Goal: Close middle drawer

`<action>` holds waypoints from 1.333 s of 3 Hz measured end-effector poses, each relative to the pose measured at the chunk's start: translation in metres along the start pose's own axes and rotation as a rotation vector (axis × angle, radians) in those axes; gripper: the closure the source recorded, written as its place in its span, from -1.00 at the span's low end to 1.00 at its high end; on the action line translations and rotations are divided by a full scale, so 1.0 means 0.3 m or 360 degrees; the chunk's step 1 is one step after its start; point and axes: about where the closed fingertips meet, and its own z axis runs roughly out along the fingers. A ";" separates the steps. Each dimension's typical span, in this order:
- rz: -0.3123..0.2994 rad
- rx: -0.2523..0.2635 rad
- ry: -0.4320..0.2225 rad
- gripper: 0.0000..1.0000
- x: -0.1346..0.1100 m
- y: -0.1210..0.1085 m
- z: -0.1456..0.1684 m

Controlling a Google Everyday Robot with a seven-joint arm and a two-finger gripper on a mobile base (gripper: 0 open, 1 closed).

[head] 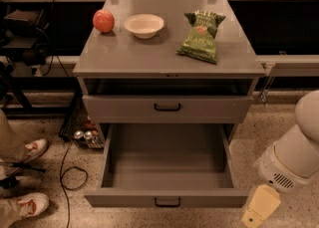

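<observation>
The middle drawer [124, 200] of the grey cabinet is pulled far out. Its low front panel carries a small black bar handle [167, 202], and its deep grey interior holds nothing. My gripper [259, 209], a cream-coloured piece at the end of the white arm [294, 157], hangs low at the bottom right. It is just outside the drawer's front right corner, at about the height of the front panel and apart from it.
The drawer above [167, 107] has a taller front and stands slightly out. On the cabinet top lie an apple [103, 21], a white bowl [143, 25] and a green chip bag [201, 36]. A person's shoes [30, 204] and cables [70, 172] are on the floor to the left.
</observation>
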 end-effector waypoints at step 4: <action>0.0183 -0.0379 -0.0271 -0.25 0.125 -0.122 0.477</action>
